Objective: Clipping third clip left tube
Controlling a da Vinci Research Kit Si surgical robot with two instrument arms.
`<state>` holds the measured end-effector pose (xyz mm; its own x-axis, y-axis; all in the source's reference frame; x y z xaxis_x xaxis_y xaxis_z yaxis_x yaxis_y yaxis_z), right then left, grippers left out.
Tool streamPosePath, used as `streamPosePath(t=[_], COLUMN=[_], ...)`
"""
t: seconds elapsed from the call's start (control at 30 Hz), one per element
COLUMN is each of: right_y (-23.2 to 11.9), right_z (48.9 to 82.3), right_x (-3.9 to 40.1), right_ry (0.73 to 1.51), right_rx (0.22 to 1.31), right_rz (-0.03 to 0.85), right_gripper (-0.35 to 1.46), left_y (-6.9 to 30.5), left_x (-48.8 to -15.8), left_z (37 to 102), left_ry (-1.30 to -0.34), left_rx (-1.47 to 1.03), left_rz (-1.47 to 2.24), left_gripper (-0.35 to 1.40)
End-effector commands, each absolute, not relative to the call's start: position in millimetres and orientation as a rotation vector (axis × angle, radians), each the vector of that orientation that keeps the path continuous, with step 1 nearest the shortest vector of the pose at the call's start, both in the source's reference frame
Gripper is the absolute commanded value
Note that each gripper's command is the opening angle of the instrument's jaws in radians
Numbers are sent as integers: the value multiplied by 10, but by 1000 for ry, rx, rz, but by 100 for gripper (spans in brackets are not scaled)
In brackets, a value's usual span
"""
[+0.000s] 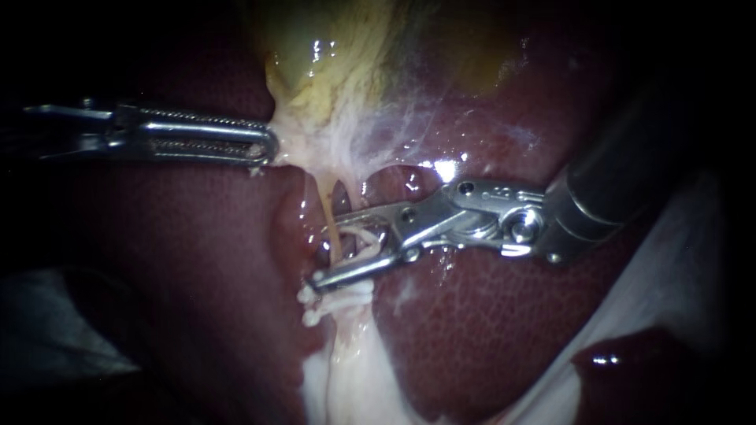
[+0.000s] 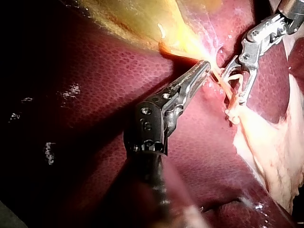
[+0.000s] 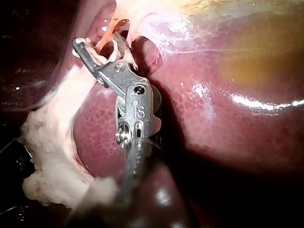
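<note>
Third clip, left tube: clip straddles the tube, not yet closed.

The tube [image 1: 329, 224] runs pale yellow from the gallbladder [image 1: 331, 71] down over the liver [image 1: 472, 315]. It passes between the wide-apart jaws of the right instrument [image 1: 327, 252], which carry a white clip [image 1: 366, 240] between them. Two set clips [image 1: 309, 297] sit just below the lower jaw. The left instrument [image 1: 268, 148] has its jaws closed on white tissue [image 1: 315, 142] at the gallbladder's neck and pulls the tube taut. To do the step well: hold the clip square across the tube, apart from the set clips. Both jaw tips should show past the tube's far side, with the left pull steady. Then close slowly. Risk: catching liver or only part of the tube.
</note>
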<state>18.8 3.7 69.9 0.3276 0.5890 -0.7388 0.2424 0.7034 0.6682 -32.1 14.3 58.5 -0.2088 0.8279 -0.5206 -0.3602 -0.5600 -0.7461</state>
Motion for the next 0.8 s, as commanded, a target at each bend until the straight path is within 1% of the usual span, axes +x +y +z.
streamPosePath(t=[0.03, 0.23, 0.8], right_y=[38, 37, 43], right_z=[698, 697, 688], right_x=[186, 179, 160], right_ry=[1248, 1218, 1220], right_rx=[799, 783, 785], right_rz=[255, 244, 245], right_gripper=[40, 40, 40], left_y=[143, 143, 142], left_x=[-321, -319, -317], left_z=[585, 584, 584], left_ry=[-609, -610, -607], left_rx=[-1222, -1222, -1221], left_rz=[1867, 1867, 1867], left_gripper=[-35, -35, -35])
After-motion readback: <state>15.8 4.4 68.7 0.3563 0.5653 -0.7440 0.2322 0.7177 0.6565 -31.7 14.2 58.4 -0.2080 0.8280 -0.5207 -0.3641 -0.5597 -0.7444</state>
